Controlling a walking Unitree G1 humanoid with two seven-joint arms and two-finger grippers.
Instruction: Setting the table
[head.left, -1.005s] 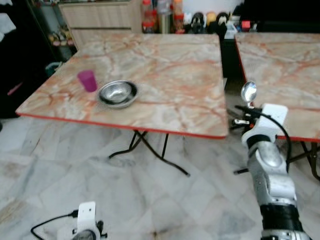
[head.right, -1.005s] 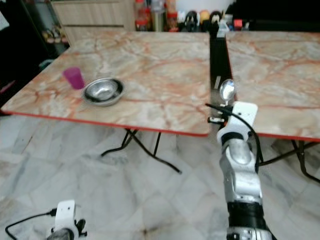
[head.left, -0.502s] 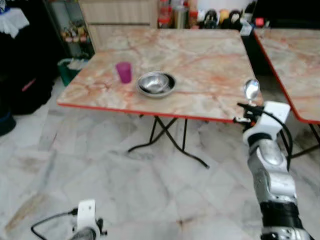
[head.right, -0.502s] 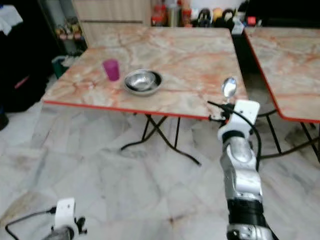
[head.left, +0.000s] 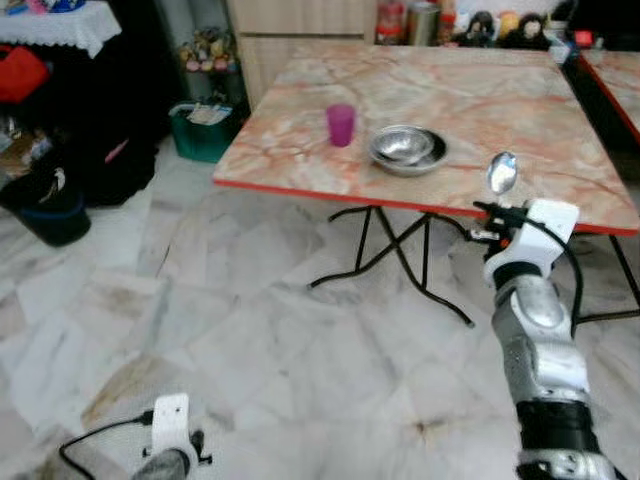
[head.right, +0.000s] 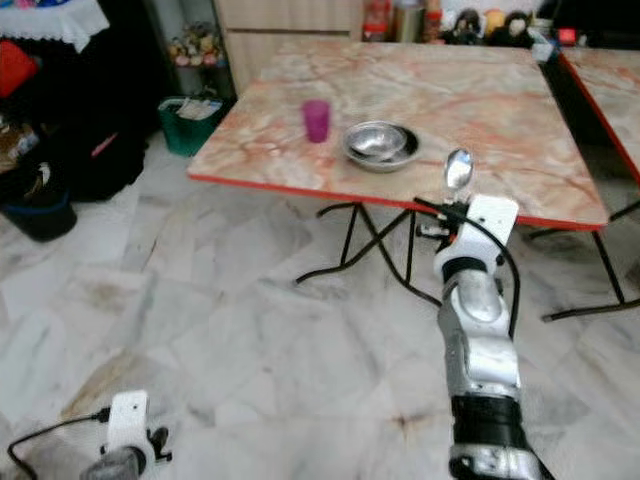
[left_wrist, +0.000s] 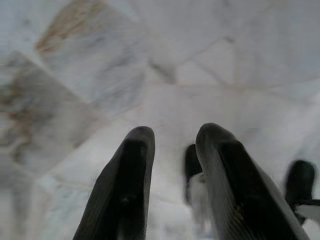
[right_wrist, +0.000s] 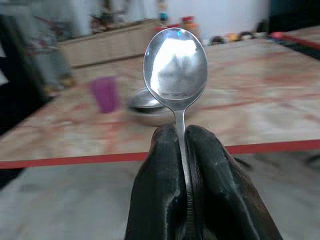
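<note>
Spoon (right_wrist: 175, 70) clamped upright in the right gripper (right_wrist: 182, 150) — both black fingers pinched on the handle, bowl end up and facing the camera. In the head views the right arm is raised in front of the body, spoon bowl (head.left: 502, 172) standing just short of the table's red near edge.

Table (head.left: 480, 100): marble-pattern top on folding black legs, well ahead across bare tiled floor. On it a steel bowl (head.left: 407, 148) with a purple cup (head.left: 341, 124) just beside it, on the robot's left of the bowl. No spoon laid there yet.

Left gripper (left_wrist: 172, 165) hangs low over the floor tiles, fingers parted with nothing between them. Idle.

Step in hand, as I read it: carry phase — spoon is in transit, robot not at the table yet. Place setting is partly done (bowl, cup), spoon is the missing piece.

Next move calls for:
- closing the remaining gap to the near edge, squared up roughly opposite the bowl
- reaching the right arm over the edge and tipping the spoon from vertical to flat
- setting it down beside the bowl, on the free side away from the cup, or into the bowl

Risk: grip is low on a thin handle, so the spoon could pivot when tilted.
</note>
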